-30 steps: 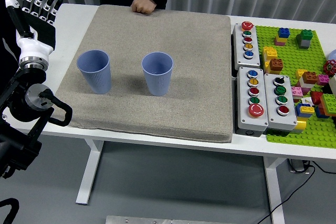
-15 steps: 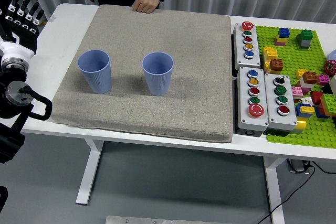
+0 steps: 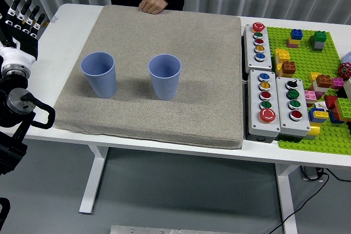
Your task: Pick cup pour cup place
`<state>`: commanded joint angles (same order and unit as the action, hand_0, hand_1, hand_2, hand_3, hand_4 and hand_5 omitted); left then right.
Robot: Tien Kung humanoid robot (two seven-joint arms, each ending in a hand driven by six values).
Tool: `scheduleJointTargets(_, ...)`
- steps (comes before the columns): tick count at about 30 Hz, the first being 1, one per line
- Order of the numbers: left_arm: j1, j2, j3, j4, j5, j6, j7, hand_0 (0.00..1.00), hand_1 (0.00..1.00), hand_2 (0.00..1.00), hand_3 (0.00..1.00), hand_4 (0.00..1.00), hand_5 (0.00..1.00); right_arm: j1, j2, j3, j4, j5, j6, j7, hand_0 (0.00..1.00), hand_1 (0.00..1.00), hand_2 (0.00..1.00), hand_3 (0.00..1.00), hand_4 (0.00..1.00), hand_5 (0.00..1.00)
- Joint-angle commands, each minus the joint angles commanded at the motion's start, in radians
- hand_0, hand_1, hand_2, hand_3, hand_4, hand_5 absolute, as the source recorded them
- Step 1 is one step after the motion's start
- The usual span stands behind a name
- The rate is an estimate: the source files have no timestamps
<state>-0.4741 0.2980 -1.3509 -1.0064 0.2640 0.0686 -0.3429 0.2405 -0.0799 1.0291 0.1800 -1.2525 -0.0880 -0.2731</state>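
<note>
On the mat: you have two blue cups standing upright and apart on the grey mat (image 3: 203, 80), both mouths up.
Left cup (image 3: 99, 73): sits toward the mat's left side, nearest your left hand, untouched.
Right cup (image 3: 164, 76): sits near the mat's middle, untouched; you cannot see any contents in either cup from this view.
Left hand (image 3: 21, 16): raised at the picture's left edge, beside the table's (image 3: 71, 20) far left corner, off the mat; fingers straight and spread wide, holding nothing.
Left arm: your forearm and joints hang at the left edge, beside the table's near corner.
Right hand: not in view.
Person: stands at the far side in a dark sleeve; one hand (image 3: 153, 5) rests on the mat's far edge, fingers curled, well apart from both cups.
Button boxes (image 3: 277, 105): lie just right of the mat, touching its edge.
Green baseplate (image 3: 312, 80): lies at the far right, carrying loose coloured bricks.
</note>
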Motion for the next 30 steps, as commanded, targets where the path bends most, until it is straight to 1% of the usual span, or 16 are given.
scheduleJointTargets(5,0.0,0.003,-0.009,-0.001,0.009,0.004,0.001,0.764,0.738,0.787,0.805,0.787,0.998,-0.002,-0.002,-0.002,0.0,0.006,-0.001,0.003,0.673,0.639,0.564,0.573,0.002,0.1)
scheduleJointTargets(18,-0.002,0.002,-0.02,0.003,0.035,0.019,0.002,0.764,0.742,0.795,0.81,0.785,0.998,-0.006,-0.003,-0.022,0.0,0.022,-0.002,0.003,0.673,0.639,0.564,0.574,0.002,0.096)
scheduleJointTargets(30,0.001,0.003,-0.029,-0.002,0.053,0.029,0.008,0.766,0.744,0.796,0.815,0.782,0.998,-0.02,-0.001,0.005,0.0,-0.012,0.002,0.003,0.673,0.639,0.565,0.573,0.002,0.094)
